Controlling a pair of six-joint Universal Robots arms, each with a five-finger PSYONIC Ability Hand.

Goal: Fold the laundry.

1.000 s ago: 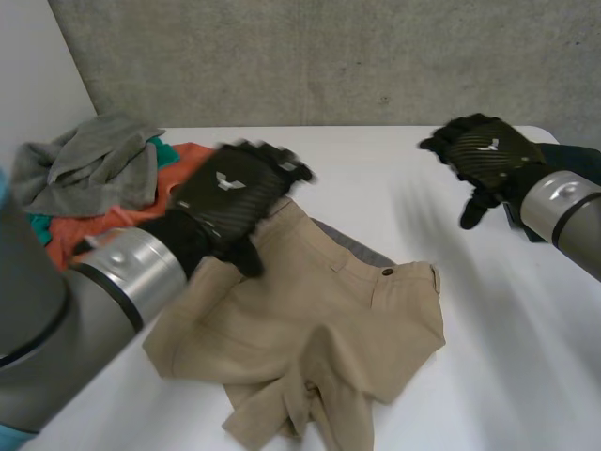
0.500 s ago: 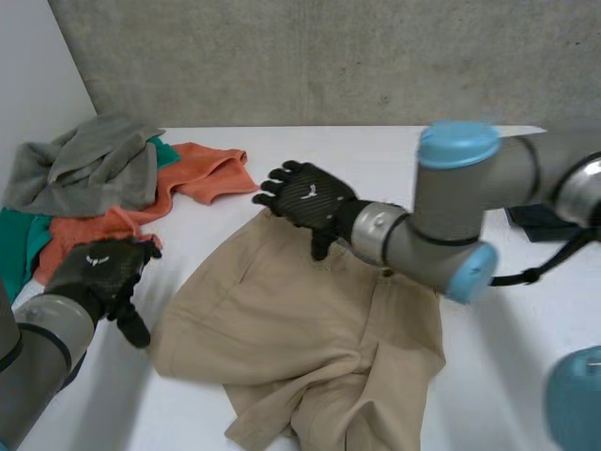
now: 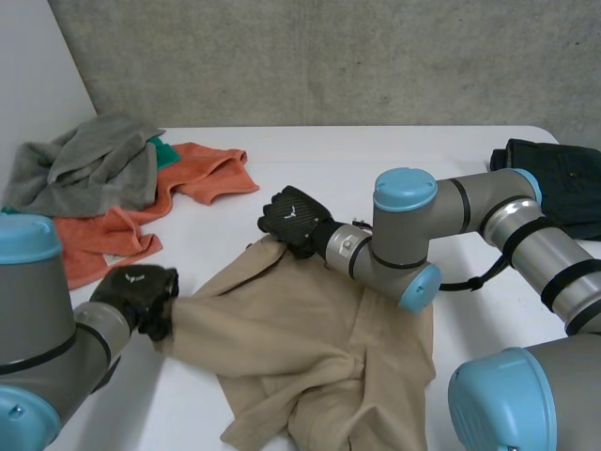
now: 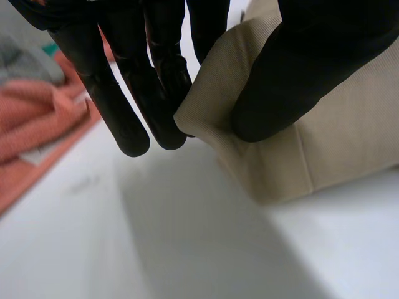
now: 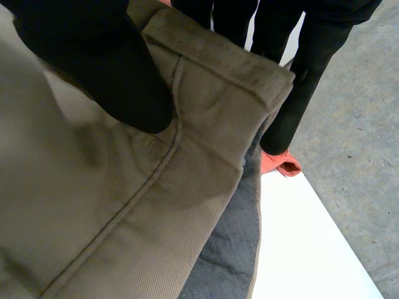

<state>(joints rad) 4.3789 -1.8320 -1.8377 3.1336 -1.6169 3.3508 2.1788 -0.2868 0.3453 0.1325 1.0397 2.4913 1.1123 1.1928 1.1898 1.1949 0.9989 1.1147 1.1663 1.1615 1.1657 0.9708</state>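
Note:
Tan shorts (image 3: 310, 338) lie crumpled in the middle of the white table (image 3: 394, 169). My left hand (image 3: 136, 293) is at their left corner. In the left wrist view the left hand (image 4: 299, 75) pinches that tan corner (image 4: 336, 143) between thumb and fingers. My right hand (image 3: 293, 216) is at the far waistband corner, its arm reaching across the shorts. In the right wrist view the right hand (image 5: 93, 68) presses its thumb on the waistband (image 5: 218, 68), with the fingers (image 5: 305, 75) behind it. The grey lining (image 5: 230, 249) of the shorts shows under the band.
A grey cloth (image 3: 94, 160) lies heaped at the far left over an orange garment (image 3: 188, 178) and a bit of teal cloth (image 3: 164, 150). A dark folded garment (image 3: 554, 174) sits at the far right edge. Orange cloth (image 5: 280, 163) shows past my right fingers.
Both hands have shut on the shorts. The left hand moved down to their left corner, the right settled on the far waistband. The cloth between them is still low over the table.

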